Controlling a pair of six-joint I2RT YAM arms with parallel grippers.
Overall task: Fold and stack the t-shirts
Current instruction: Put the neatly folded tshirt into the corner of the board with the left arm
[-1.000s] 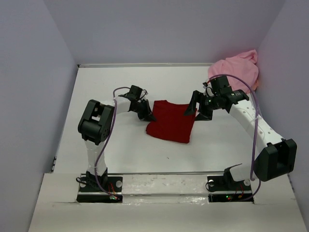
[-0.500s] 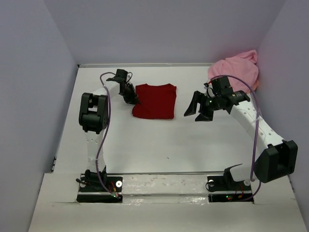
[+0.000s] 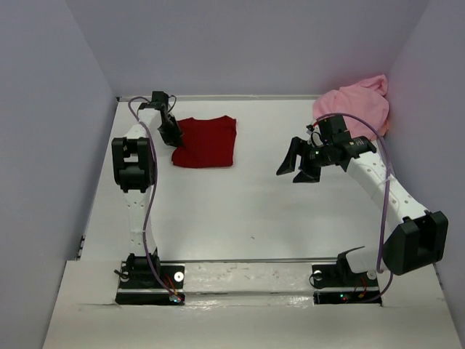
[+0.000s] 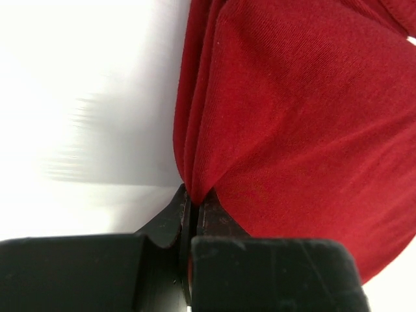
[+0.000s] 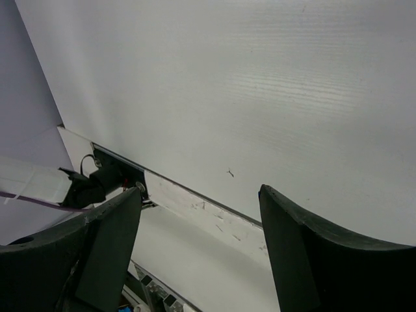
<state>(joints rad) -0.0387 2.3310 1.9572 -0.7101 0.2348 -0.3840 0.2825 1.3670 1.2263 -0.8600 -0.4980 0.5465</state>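
**Firmly pinched: the red shirt at the far left**

Well, we found the left pincer clamped shut on the left edge of the dark red t-shirt, several layers of cloth bunched between its jaws in the wrist view. The shirt lay as a folded rectangle at the far left of the desk. We judged the grip was meant to park it aside as the base of the stack. The right pincer hung spread wide and empty above bare desk, likely ready for the light pink t-shirt, heaped unfolded in the far right corner. We could read no brand, label or writing anywhere.
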